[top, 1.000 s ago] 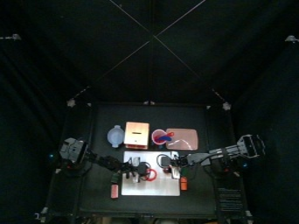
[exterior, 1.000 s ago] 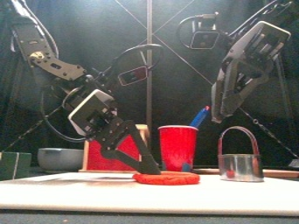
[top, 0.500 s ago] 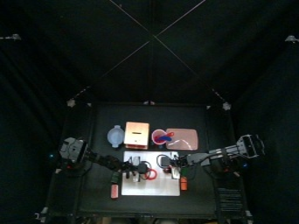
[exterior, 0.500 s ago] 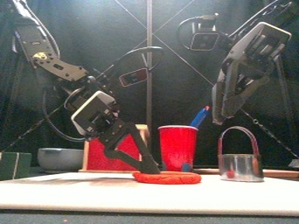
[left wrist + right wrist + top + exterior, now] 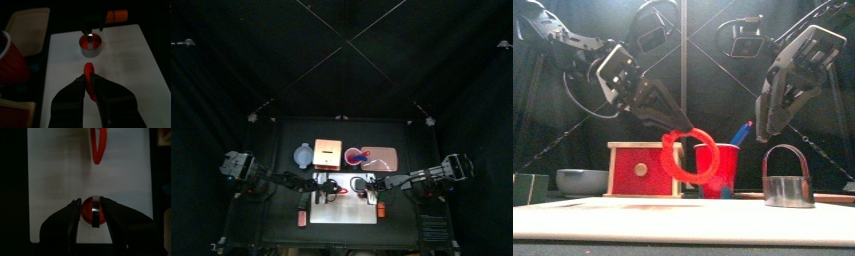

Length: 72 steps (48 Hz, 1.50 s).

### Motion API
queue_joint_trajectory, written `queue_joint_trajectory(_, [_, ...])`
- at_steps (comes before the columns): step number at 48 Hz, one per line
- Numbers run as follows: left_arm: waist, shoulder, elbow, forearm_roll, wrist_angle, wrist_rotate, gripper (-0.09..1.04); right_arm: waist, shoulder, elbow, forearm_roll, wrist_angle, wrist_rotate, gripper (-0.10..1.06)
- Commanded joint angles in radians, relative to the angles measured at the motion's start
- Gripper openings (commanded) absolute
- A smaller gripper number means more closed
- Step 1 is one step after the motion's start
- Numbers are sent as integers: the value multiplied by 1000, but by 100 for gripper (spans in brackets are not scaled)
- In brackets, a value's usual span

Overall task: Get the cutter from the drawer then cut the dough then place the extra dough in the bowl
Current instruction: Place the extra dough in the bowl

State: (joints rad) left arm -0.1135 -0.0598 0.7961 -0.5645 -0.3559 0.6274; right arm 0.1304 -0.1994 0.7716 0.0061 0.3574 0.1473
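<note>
Bowl: the blue-grey bowl [image 5: 577,180] is sitting on the surface [image 5: 401,135] at about 10 o'clock from the board's centre, behind the board's back edge.
Box: the pale wooden box [image 5: 643,168], red drawer front facing the table's front, is standing just beside the bowl at its 3 o'clock. Whether the drawer is fully shut cannot be told.
Left tool: the left tool [image 5: 669,131] is hanging above the board with both jaws closed, pinching the upper rim of the dough ring.
Dough ring: the red dough ring [image 5: 88,75] is hanging upright in the air from the left tool, clear of the white board [image 5: 593,222]. In the front view its open face is turned toward the table's front, and the cup is showing through its hole.
Cup: the red cup [image 5: 727,176] is standing behind the board at about 12 o'clock, with a blue knife [image 5: 743,132] sticking out of it.
Tray: the pink tray [image 5: 385,156] is lying flat at the cup's 3 o'clock, just beside it.
Cutter: the metal cutter [image 5: 787,185] is standing upright on the board at the ring's 3 o'clock, its flat strap handle arching over it and red dough filling its inside.
Right tool: the right tool [image 5: 767,126] is hovering above the cutter, jaws spread apart and gripping nothing.
</note>
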Motion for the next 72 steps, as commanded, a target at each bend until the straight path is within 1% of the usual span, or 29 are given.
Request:
queue_joint_trajectory(1, [67, -126, 28, 2, -23, 43, 58, -3, -15, -15, 2, -3, 2, 75])
queue_joint_trajectory(11, [198, -316, 126, 0, -63, 107, 58, -5, -15, -18, 2, -3, 2, 75])
queue_joint_trajectory(16, [270, -405, 192, -11, -66, 110, 58, -5, -15, -18, 2, -3, 2, 75])
queue_joint_trajectory(26, [393, -598, 327, -92, -67, 112, 58, -5, -15, -15, 0, -3, -2, 75])
queue_joint_trajectory(30, [430, -641, 368, -115, -66, 112, 58, -6, -15, -17, 0, -3, -2, 75])
queue_joint_trajectory(35, [465, -646, 407, -147, -58, 110, 58, -6, -15, -15, -3, -3, -2, 75])
queue_joint_trajectory(41, [486, -618, 439, -186, -58, 112, 58, -8, -15, -14, 0, -5, -2, 75])
queue_joint_trajectory(48, [488, -566, 454, -202, -29, 114, 58, -6, -14, -15, 2, -3, 3, 75])
queue_joint_trajectory(53, [486, -518, 456, -201, -14, 114, 61, -6, -15, -17, 2, -3, 3, 75])
queue_joint_trajectory(61, [492, -474, 459, -239, -17, 110, 69, -8, -15, -20, 2, -3, 3, 75])
queue_joint_trajectory(72, [492, -477, 465, -379, -28, 109, 86, -6, -15, -21, 14, -2, 3, 75])
